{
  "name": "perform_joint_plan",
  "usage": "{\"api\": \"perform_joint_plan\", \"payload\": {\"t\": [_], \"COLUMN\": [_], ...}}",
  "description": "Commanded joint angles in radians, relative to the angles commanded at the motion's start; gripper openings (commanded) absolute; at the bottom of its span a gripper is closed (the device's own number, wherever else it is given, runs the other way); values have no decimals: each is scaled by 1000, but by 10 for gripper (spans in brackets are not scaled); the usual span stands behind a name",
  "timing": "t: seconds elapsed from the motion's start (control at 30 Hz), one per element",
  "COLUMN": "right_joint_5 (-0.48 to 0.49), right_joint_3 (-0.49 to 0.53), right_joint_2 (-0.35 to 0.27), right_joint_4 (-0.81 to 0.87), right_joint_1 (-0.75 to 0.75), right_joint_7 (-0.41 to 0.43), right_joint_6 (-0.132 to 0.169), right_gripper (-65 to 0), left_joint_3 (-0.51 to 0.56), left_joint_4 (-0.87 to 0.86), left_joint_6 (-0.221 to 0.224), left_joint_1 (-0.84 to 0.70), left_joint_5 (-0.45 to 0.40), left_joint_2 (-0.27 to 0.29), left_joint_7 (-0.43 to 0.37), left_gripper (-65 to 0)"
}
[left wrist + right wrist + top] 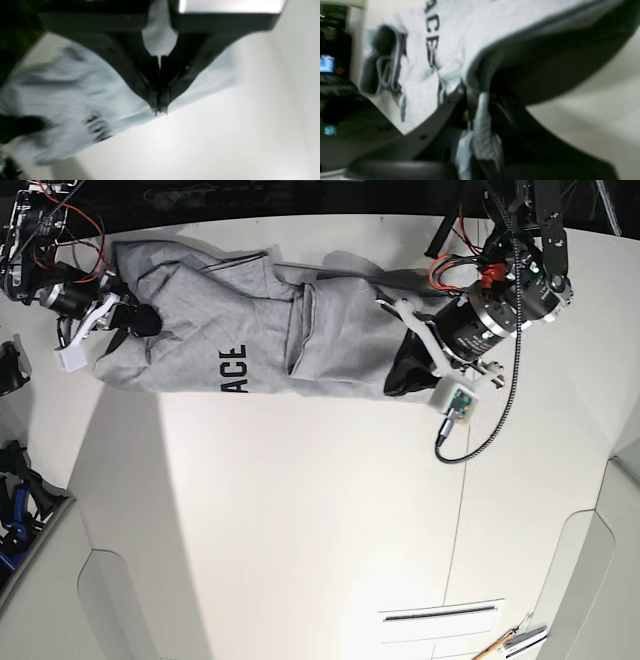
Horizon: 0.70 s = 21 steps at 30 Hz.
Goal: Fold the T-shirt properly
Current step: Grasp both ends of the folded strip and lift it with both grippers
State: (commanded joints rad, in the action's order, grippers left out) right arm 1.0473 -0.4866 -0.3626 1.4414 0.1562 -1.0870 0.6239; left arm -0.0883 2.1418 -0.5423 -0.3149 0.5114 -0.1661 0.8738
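The light-grey T-shirt point(250, 340) is stretched in a rumpled band across the far part of the white table point(300, 520), with black lettering "ACE" point(232, 370) on its near side. My left gripper point(395, 315), at the shirt's right end in the base view, is shut on nothing, above it. The left wrist view shows its fingertips point(160, 110) closed at the cloth's edge point(75, 95), with nothing between the fingers. My right gripper point(125, 320) is at the shirt's left end. It is shut point(482, 105) on a pinch of the T-shirt point(460, 37), near the lettering point(432, 37).
A cable point(490, 430) loops down from the left wrist camera onto the table. A slot point(440, 612) and some pens or tools point(510, 642) are at the near right corner. Dark and blue gear point(12, 500) lies off the table's left edge.
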Motion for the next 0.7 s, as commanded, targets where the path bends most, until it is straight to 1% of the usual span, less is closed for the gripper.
{"api": "perform_joint_plan", "payload": {"t": [0.07,0.13,0.2,0.3,0.43,0.5,0.53,0.6,0.7], "right_joint_5": [0,1,11,19,19,18,18,18,14], "right_joint_3": [-12,-19,-21,-21,-21,-20,-19,-17,10], "right_joint_2": [-42,-87,-127,-155,-148,-135,-126,-103,-69], "right_joint_4": [54,97,136,220,389,467,499,547,587], "right_joint_1": [0,2,2,0,0,-1,0,-1,-7], "right_joint_7": [-13,-13,-13,-13,-13,-12,-12,-8,-2], "right_joint_6": [0,-9,-10,-10,-10,-10,-10,-10,-10], "right_gripper": [-650,-650,-650,-650,-650,-650,-650,-650,-650], "left_joint_3": [-29,-31,-30,-26,37,86,108,145,190], "left_joint_4": [0,0,-1,-2,-42,-106,-142,-200,-259], "left_joint_6": [0,0,0,-1,-4,0,15,62,63], "left_joint_1": [-29,-57,-82,-122,-181,-184,-183,-180,-151], "left_joint_5": [1,2,13,35,8,-24,-42,-73,-84], "left_joint_2": [0,0,0,0,0,0,0,0,0], "left_joint_7": [6,6,6,6,5,-29,-60,-103,-107], "left_gripper": [-650,-650,-650,-650,-650,-650,-650,-650,-650]}}
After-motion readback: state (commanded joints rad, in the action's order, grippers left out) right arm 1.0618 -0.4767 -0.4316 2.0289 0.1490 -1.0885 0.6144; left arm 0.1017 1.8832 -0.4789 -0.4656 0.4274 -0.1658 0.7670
